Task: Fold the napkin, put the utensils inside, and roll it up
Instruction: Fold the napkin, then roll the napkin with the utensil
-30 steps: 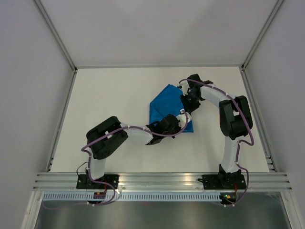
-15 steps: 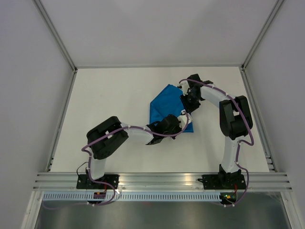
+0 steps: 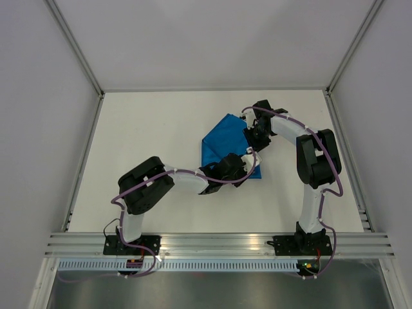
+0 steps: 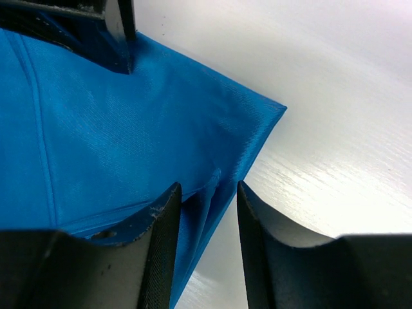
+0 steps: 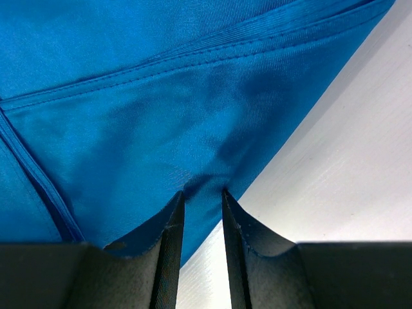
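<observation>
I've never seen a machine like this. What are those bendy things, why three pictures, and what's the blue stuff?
They are two robot arms, the left arm and the right arm, bolted to the near edge of a white table. The big picture looks down from above. The other two come from small cameras on each wrist, showing the black fingers up close. The blue stuff is a cloth napkin, folded over on the table. The right gripper is partly open at its edge. The left gripper has the edge between its fingers; I can't tell whether it squeezes. No knife or fork shows.
</observation>
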{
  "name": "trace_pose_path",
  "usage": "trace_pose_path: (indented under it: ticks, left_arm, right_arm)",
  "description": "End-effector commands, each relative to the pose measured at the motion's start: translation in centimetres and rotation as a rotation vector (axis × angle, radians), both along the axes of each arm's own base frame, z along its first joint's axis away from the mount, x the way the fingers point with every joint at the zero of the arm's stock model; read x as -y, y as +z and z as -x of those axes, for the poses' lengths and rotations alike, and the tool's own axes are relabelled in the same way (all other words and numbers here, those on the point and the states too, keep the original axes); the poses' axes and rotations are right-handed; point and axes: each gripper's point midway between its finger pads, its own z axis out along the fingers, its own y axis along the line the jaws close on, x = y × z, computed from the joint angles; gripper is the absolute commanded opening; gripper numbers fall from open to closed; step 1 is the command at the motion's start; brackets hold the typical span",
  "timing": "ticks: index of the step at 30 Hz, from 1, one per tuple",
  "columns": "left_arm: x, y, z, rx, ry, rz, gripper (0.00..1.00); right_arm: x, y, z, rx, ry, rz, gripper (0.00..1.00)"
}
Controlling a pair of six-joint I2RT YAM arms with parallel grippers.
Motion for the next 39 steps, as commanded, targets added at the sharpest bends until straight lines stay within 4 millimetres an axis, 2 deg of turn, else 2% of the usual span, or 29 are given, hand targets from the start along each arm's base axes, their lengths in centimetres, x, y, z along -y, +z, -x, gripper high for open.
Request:
trace_pose_path:
  ticks: [1, 4, 5, 7, 8, 9, 10, 11, 12, 13, 14, 16, 17, 18, 19, 20, 21, 23, 28, 29, 31, 32, 34, 35, 39]
  left_arm:
    - [2.0, 4.2, -0.2, 0.055, -0.053, 0.093, 0.46]
    - [2.0, 6.0, -0.3, 0.072, -0.037, 0.139, 0.47]
    - [1.9, 7.6, -0.6, 0.091, -0.021, 0.169, 0.47]
    - [1.2, 9.5, -1.4, 0.113, 0.036, 0.21, 0.5]
    - [0.7, 11.8, -1.8, 0.144, 0.068, 0.252, 0.51]
    - [0.0, 12.9, -2.0, 0.146, 0.092, 0.277, 0.53]
    - [-1.2, 14.0, -3.0, 0.158, 0.148, 0.296, 0.53]
    - [-2.5, 16.5, -3.3, 0.15, 0.214, 0.355, 0.54]
    - [-3.6, 17.3, -3.6, 0.144, 0.255, 0.371, 0.56]
    - [-5.5, 18.3, -4.9, 0.15, 0.336, 0.391, 0.56]
    - [-7.4, 19.9, -4.8, 0.117, 0.406, 0.434, 0.57]
    - [-11.0, 21.3, -6.5, 0.099, 0.541, 0.469, 0.58]
    - [-12.4, 20.8, -6.5, 0.046, 0.605, 0.47, 0.59]
    - [-13.7, 22.4, -6.5, 0.039, 0.634, 0.51, 0.6]
    - [-15.7, 22.7, -7.5, 0.025, 0.68, 0.53, 0.6]
    - [-16.5, 23.1, -7.7, 0.01, 0.695, 0.557, 0.6]
    - [-18.0, 24.0, -7.9, -0.003, 0.715, 0.605, 0.6]
    - [-19.2, 24.7, -8.0, -0.014, 0.725, 0.634, 0.6]
    - [-21.2, 27.2, -7.6, 0.029, 0.76, 0.623, 0.61]
    - [-21.3, 27.4, -7.5, 0.036, 0.755, 0.617, 0.61]
    - [-21.7, 27.8, -7.3, 0.038, 0.765, 0.606, 0.61]
    - [-22.0, 27.9, -7.2, 0.043, 0.766, 0.6, 0.61]
    - [-22.4, 28.1, -7.1, 0.048, 0.779, 0.589, 0.61]
    - [-22.5, 27.9, -6.9, 0.046, 0.777, 0.576, 0.61]
    - [-23.2, 28.5, -6.5, 0.061, 0.781, 0.582, 0.62]
  right_arm:
    - [0.3, 1.9, -0.4, 0.043, -0.005, 0.022, 0.36]
    - [0.5, 3.2, -1.0, 0.088, -0.01, 0.023, 0.36]
    - [0.5, 3.6, -1.1, 0.098, -0.01, 0.024, 0.36]
    - [0.6, 5.0, -1.6, 0.147, -0.012, 0.021, 0.36]
    - [0.7, 5.9, -1.8, 0.174, -0.016, 0.016, 0.36]
    - [0.7, 6.4, -2.0, 0.196, -0.013, 0.018, 0.36]
    - [0.8, 6.8, -2.1, 0.211, -0.011, 0.02, 0.36]
    - [0.9, 7.5, -2.3, 0.23, -0.009, 0.018, 0.37]
    - [0.9, 7.9, -2.3, 0.242, -0.002, 0.018, 0.37]
    - [0.9, 8.1, -2.3, 0.252, 0.021, 0.021, 0.37]
    - [0.9, 8.4, -2.1, 0.262, 0.04, 0.018, 0.37]
    - [1.2, 8.7, -1.9, 0.287, 0.097, 0.032, 0.37]
    - [1.2, 9.1, -1.6, 0.306, 0.119, 0.03, 0.37]
    - [1.0, 9.4, -1.4, 0.319, 0.147, 0.025, 0.37]
    - [1.0, 9.7, -1.3, 0.341, 0.201, 0.032, 0.37]
    - [0.6, 10.9, -0.9, 0.375, 0.232, 0.014, 0.39]
    - [-0.1, 10.9, -0.4, 0.391, 0.277, 0.009, 0.41]
    - [-1.2, 12.0, 0.7, 0.445, 0.381, -0.004, 0.48]
    - [-5.6, 10.8, 4.5, 0.511, 0.663, 0.03, 0.58]
    - [-5.6, 9.6, 5.7, 0.503, 0.7, 0.047, 0.61]
    - [-7.5, 8.7, 6.9, 0.543, 0.818, 0.07, 0.64]
    - [-7.7, 7.6, 7.6, 0.532, 0.849, 0.076, 0.65]
    - [-8.8, 6.9, 8.7, 0.525, 0.906, 0.055, 0.65]
    - [-8.9, 6.1, 9.0, 0.518, 0.923, 0.055, 0.66]
    - [-9.3, 5.1, 9.4, 0.538, 0.973, 0.066, 0.68]
